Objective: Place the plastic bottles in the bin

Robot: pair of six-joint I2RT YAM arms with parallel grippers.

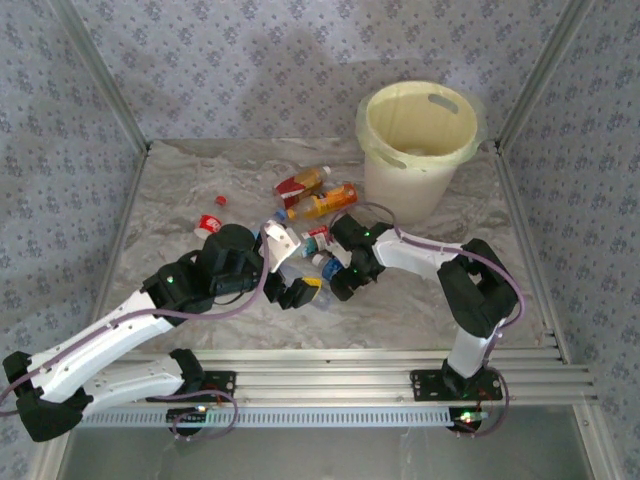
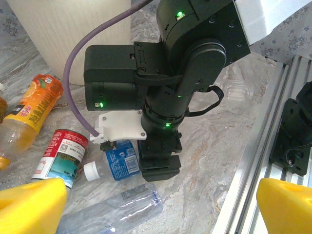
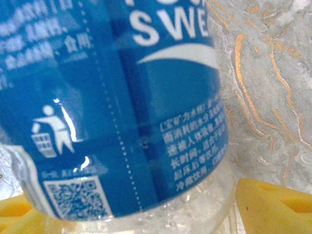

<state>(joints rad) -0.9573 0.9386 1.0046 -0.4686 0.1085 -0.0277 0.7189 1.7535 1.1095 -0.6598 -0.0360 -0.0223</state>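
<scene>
Bottles (image 1: 322,200) lie scattered across the middle of the desk (image 1: 170,190) as I watch from the overhead camera. At far left, a red cap (image 1: 220,200) and a small red bottle (image 1: 208,225) sit apart from the pile.

My left arm (image 1: 120,330) reaches in from the near-left corner. Its jaws stand at their widest, yellow fingertips (image 2: 29,204) far apart and holding nothing. In its wrist view a clear bottle (image 2: 119,209) lies on the desk between them.

That same view shows, left to right, an orange bottle (image 2: 36,105), a red-label bottle (image 2: 63,156) and a blue-label bottle (image 2: 122,163) with a white cap, all lying on the marble.

My right arm (image 1: 420,255) bends down onto the blue-label bottle from above. Its jaws straddle the bottle, with one yellow fingertip (image 3: 273,204) just beside the clear body below the label. I cannot tell whether they pinch it.

The bin (image 1: 410,185) stands upright at the far right of the desk, just behind the pile and near the orange bottles.
</scene>
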